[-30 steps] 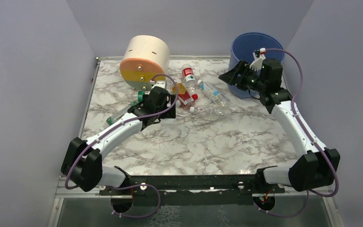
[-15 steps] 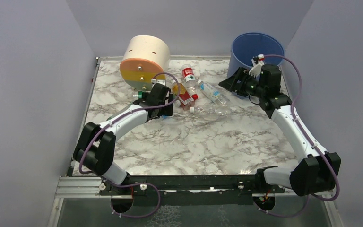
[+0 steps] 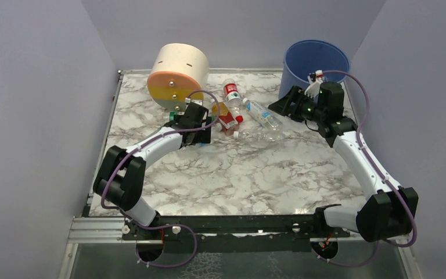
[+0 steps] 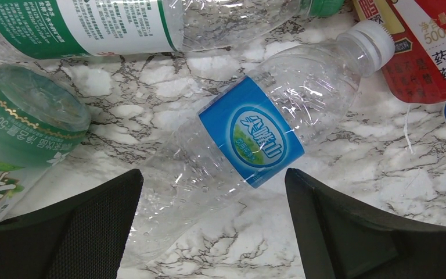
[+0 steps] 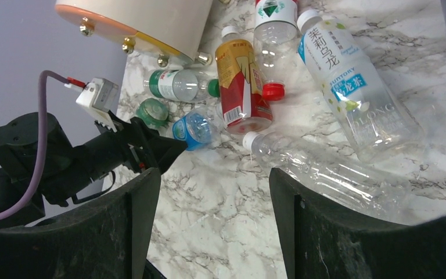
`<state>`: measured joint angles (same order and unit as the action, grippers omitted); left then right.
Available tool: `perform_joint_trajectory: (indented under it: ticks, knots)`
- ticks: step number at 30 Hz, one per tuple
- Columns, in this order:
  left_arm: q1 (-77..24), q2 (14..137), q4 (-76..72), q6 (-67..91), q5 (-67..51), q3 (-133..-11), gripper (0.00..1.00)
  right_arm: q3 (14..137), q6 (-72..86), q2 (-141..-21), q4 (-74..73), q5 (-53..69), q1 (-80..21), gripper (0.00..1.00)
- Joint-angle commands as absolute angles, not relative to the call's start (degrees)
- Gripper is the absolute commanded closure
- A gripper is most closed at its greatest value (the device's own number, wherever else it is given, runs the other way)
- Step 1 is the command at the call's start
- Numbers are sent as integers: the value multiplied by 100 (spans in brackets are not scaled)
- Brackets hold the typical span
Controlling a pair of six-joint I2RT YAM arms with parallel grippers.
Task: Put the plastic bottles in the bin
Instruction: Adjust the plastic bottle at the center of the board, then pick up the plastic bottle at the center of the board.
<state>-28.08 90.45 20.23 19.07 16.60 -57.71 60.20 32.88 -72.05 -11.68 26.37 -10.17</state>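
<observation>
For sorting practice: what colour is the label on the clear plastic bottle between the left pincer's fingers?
Blue label; left wrist view.

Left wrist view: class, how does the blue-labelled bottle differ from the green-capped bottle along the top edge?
The blue-labelled bottle has a white cap; the green-capped bottle wears a green-and-white label. The blue-labelled bottle lies slanted between the open fingers of the left gripper; the green-capped bottle lies beyond them. Both are clear, on their sides.

Blue-labelled bottle [image 4: 250,139] lies within the wide-spread gripper [image 4: 212,174].
</observation>
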Motion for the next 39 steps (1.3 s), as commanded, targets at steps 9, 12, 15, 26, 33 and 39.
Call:
perform_joint_trajectory:
  ticks: [9, 12, 15, 26, 33, 39]
  knots:
    - [-2813, 8700, 1845, 2281, 1097, -5324, 3, 5769, 3207, -6972, -1066, 2792, -1062, 28]
    - [-2840, 8619, 1840, 2382, 985, -5224, 3, 5734, 3225, -6962, -1042, 2816, -1067, 28]
    - [-2988, 8486, 1843, 2509, 964, -5120, 4, 5705, 3226, -6937, -1046, 2813, -1072, 28]
    - [-3738, 8180, 1939, 2931, 1334, -4822, 4, 5545, 3210, -6870, -1055, 2834, -1115, 28]
    - [-4055, 8276, 1933, 3130, 1476, -4739, 4, 5478, 3184, -6855, -1090, 2831, -1125, 28]
    - [-4169, 8170, 1940, 3253, 1528, -4656, 4, 5449, 3190, -6899, -1072, 2834, -1151, 28]
